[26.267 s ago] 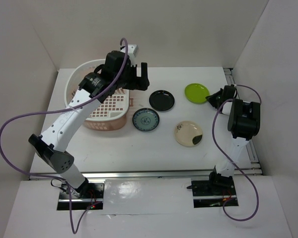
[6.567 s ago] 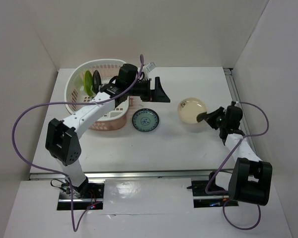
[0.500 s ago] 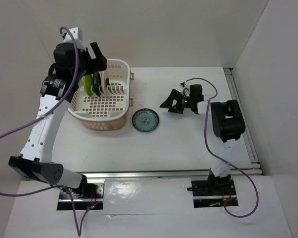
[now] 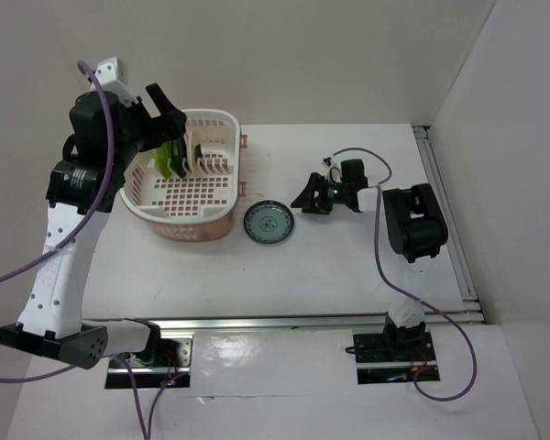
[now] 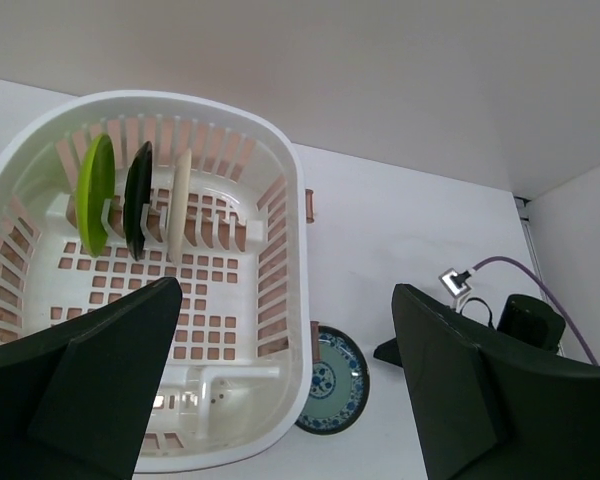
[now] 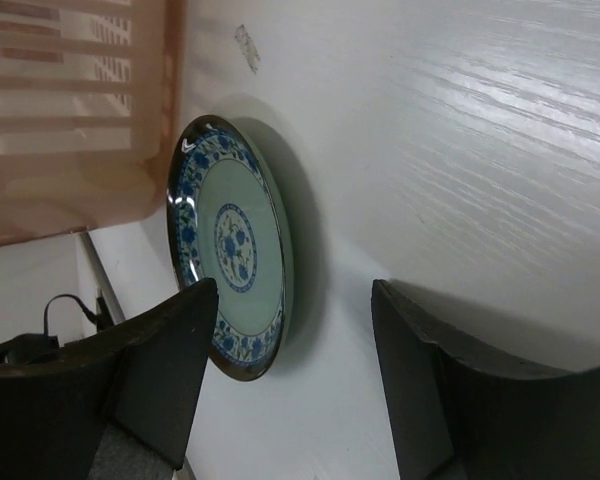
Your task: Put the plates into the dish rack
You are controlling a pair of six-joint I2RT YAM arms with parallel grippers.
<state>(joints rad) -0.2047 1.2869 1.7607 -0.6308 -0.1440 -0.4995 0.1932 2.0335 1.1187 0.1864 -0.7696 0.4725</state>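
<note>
**Top external.** Your right gripper, jaws apart, stood right of the dish rack. The blue-green plate lay flat on the counter between them. Your left gripper, jaws also apart, hung above the rack, farther off.

**Left wrist.** The lime green plate, black plate and cream plate stood upright in the rack.

**Right wrist.** The round plate lay ahead of the jaws, rackward of centre. Its rim sat low, leaving little room beneath.

Blue-green plate beside dish rack; right side open.
</note>
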